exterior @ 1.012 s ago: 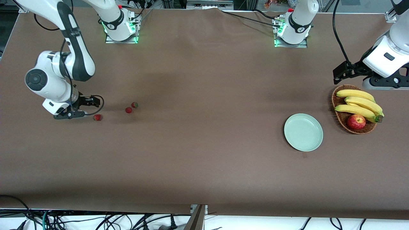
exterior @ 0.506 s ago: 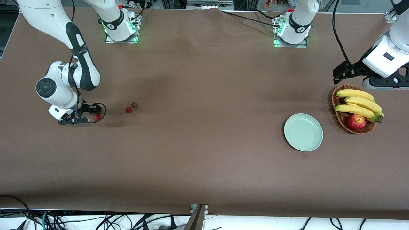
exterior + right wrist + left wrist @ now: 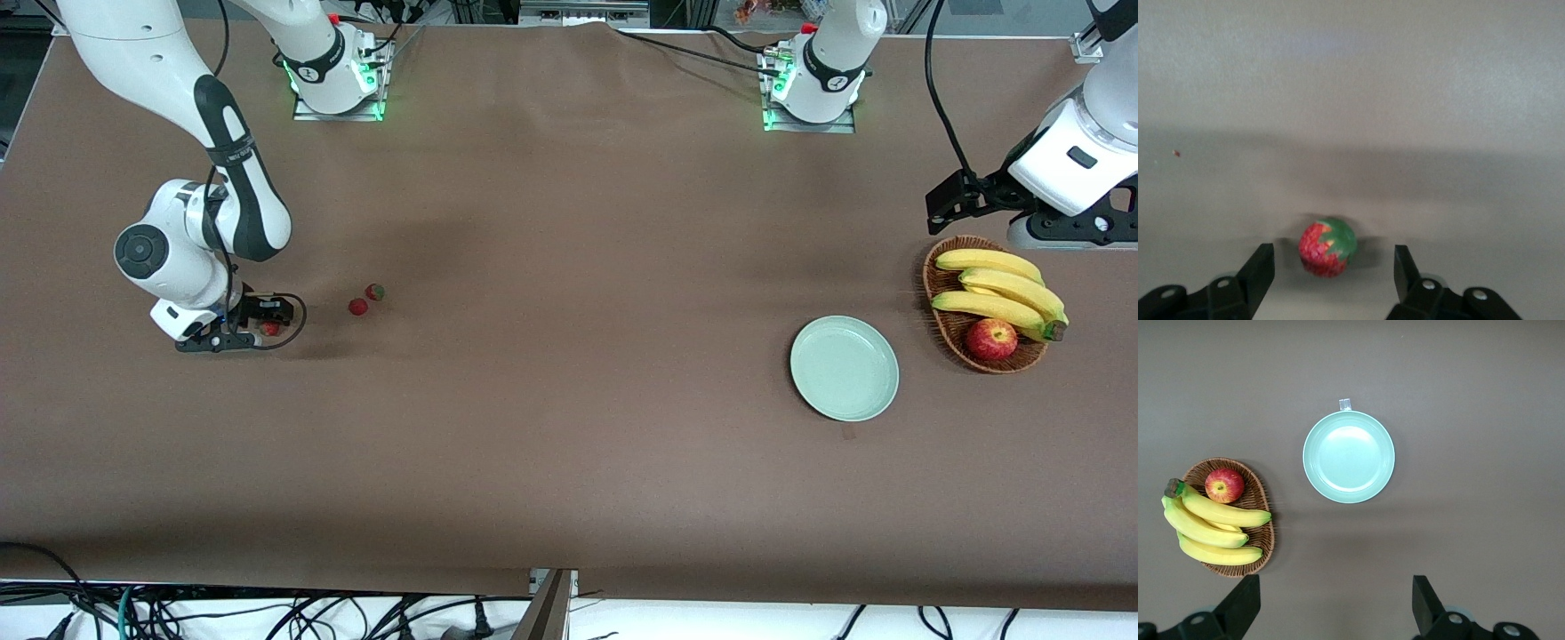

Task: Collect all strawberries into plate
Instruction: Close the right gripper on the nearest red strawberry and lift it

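**Right gripper straddling the first strawberry**

My brown bench (image 3: 569, 444) is mostly bare. The wicker basket (image 3: 942, 329) with bananas (image 3: 996, 284) and a red apple (image 3: 991, 339) sits by the edge at my left arm's end. The mint-green plate (image 3: 845, 368) is just beside it, nothing in it. My left gripper (image 3: 1338, 607) waits over that basket, fingers spread wide. Near the edge at my right arm's end, my right gripper (image 3: 1335, 273) is down at the tabletop, fingers spread, with one strawberry (image 3: 1327, 247) between them, untouched. The other two strawberries (image 3: 366, 300) lie close together, a bit toward the middle.
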Robot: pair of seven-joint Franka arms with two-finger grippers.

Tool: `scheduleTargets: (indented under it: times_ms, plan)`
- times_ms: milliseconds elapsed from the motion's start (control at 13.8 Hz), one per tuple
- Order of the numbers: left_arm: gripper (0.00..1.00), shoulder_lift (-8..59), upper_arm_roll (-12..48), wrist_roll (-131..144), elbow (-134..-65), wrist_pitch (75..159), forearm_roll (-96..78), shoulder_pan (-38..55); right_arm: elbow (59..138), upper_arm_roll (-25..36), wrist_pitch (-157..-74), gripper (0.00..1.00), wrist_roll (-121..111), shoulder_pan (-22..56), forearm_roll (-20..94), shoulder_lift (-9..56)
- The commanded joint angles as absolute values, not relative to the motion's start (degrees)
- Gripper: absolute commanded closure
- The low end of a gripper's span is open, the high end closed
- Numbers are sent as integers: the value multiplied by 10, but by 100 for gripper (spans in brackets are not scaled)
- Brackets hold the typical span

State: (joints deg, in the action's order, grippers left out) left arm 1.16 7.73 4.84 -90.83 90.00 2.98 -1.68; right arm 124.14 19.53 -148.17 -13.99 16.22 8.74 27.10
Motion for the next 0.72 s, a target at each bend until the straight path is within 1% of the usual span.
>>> scheduleTargets:
  times_ms: [0, 217, 361, 651]
  plan:
    - [0, 5, 83, 34, -906, 893, 19, -24, 1217, 188, -1484, 24, -158, 151, 105, 286]
    - [0, 5, 83, 34, -906, 893, 19, -24, 1209, 188, -1484, 31, -160, 151, 107, 293]
    - [0, 5, 83, 34, -905, 893, 19, -23, 1206, 188, -1484, 32, -161, 152, 123, 294]
    - [0, 5, 83, 34, -905, 892, 19, -23, 1210, 182, -1481, 37, -162, 151, 134, 294]
